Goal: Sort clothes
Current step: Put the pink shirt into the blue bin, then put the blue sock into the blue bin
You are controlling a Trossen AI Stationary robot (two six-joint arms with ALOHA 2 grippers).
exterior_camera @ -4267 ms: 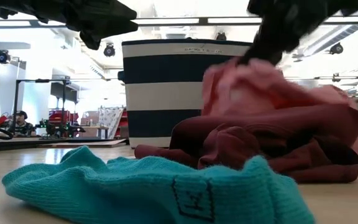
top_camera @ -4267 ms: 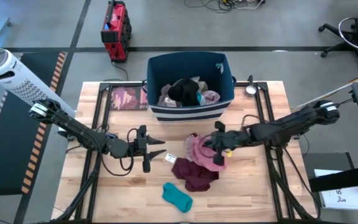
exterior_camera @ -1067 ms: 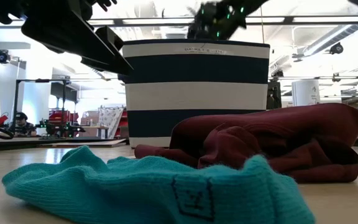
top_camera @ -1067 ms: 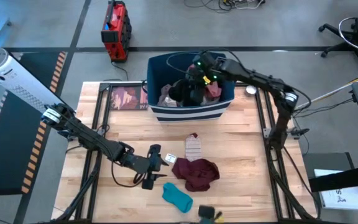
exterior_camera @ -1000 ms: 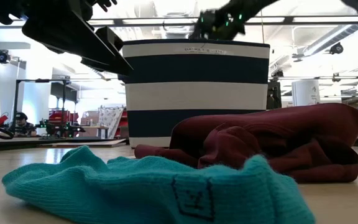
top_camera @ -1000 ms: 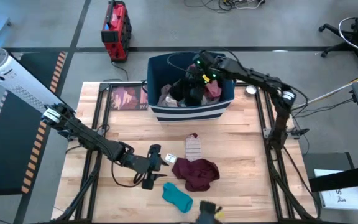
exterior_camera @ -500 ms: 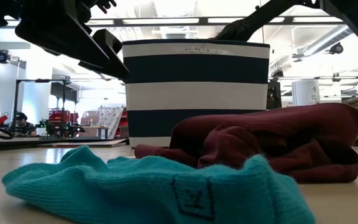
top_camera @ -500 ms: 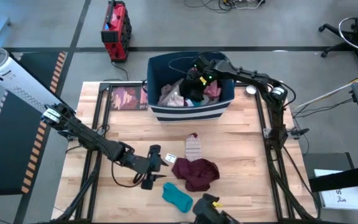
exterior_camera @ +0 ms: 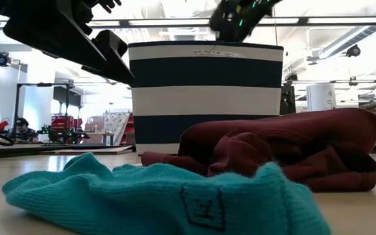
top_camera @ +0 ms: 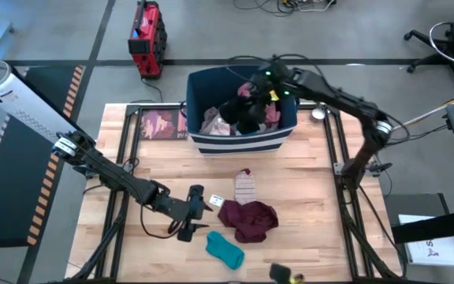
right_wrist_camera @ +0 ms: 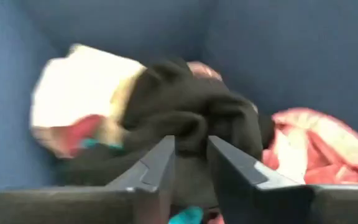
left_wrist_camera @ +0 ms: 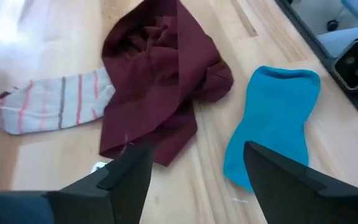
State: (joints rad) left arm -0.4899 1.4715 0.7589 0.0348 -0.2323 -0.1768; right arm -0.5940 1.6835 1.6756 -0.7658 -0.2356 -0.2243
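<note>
My right gripper [top_camera: 252, 95] is over the dark blue striped bin [top_camera: 243, 140], just above its rim in the low view [exterior_camera: 237, 19], slightly open above a black garment [right_wrist_camera: 185, 118]. Beige and pink clothes [top_camera: 215, 120] lie in the bin around it. My left gripper [top_camera: 199, 207] is open and empty, low over the table beside a maroon garment [left_wrist_camera: 160, 74]. A teal sock [left_wrist_camera: 272, 124] and a pale striped sock [left_wrist_camera: 48, 102] lie flat on the table next to the maroon piece. My right gripper holds nothing between its two fingers, coming from above and pointing down into the bin. The black garment lies below the fingers, on the other clothes in the bin.
A small white tag [top_camera: 216, 201] lies on the table between my left gripper and the maroon garment. A dark placemat [top_camera: 161, 124] lies left of the bin. A small dark and yellow object [top_camera: 284, 274] shows at the table's near edge.
My right gripper has dipped down into the bin below its rim and come up again above the rim. The black garment still lies in the bin as before.
</note>
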